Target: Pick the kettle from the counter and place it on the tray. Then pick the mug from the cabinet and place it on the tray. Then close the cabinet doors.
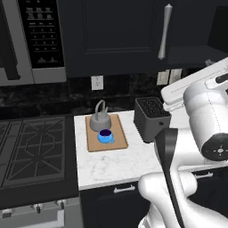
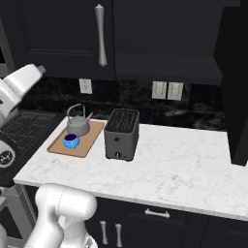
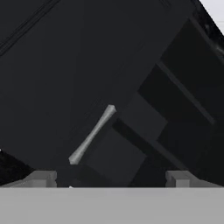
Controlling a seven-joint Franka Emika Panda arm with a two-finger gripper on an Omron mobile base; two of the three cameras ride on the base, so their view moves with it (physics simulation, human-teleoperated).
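— Starting at the left, what do you see?

— A black stovetop point(image 1: 33, 147), with the microwave point(image 1: 31, 40) above it. Just right of the stove begins the white marble counter point(image 1: 116, 164). At its left end lies the tray point(image 1: 116, 138), a tan board, and on it stand both the grey kettle point(image 1: 100, 120) at the back and the blue mug point(image 1: 105, 136) in front, close together.

— And further right?

— A black toaster point(image 1: 151, 118) just beside the tray, then bare counter. Above hangs the dark cabinet point(image 2: 164, 43). One of the cabinet doors point(image 2: 68, 38) is flat and closed with its silver bar handle point(image 2: 100, 35); the right one point(image 2: 235, 82) stands swung out toward us, leaving the shelf uncovered.

— The claw?

— The gripper point(image 3: 111, 177) is released, jaws spread wide, nothing between them. In the hand view it faces the closed door's handle, the open shelf to that handle's right.
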